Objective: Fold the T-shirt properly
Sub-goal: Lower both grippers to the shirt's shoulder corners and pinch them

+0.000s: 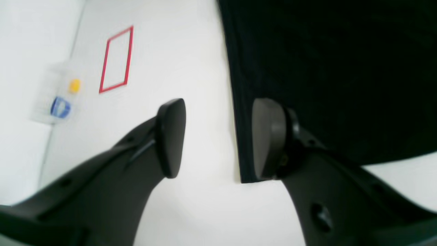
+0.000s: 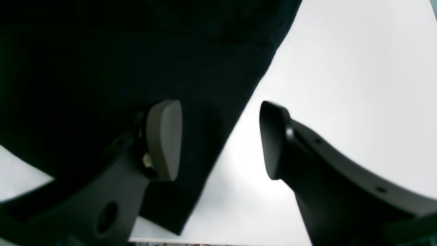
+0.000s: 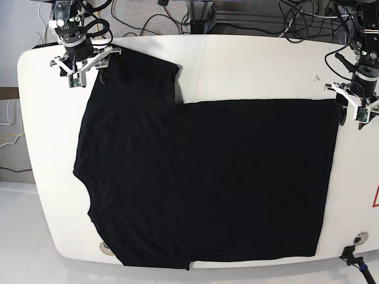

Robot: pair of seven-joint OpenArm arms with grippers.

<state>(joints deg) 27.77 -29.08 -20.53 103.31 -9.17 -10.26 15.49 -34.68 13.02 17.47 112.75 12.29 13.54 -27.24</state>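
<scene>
white, round-cornered tabletop [image 3: 249, 65] fills the base view, with cables bunched along its 12 o'clock edge. the t-shirt [image 3: 207, 183] lies flat across the tabletop, plain black side up, no print showing, one sleeve reaching toward 11 o'clock and its hem running down the 3 o'clock side. the left gripper [image 1: 218, 138] sits over the hem corner at about 2 o'clock in the base view; in its wrist view the jaws are apart, one finger [image 1: 268, 138] above the cloth edge and the other over bare tabletop. a red rectangle outline [image 1: 116, 59] is marked on the tabletop at 10 o'clock of that view. the right gripper [image 2: 220, 140] hangs at the sleeve, jaws likewise spread, one finger [image 2: 165, 138] over black cloth, the other over white tabletop.
</scene>
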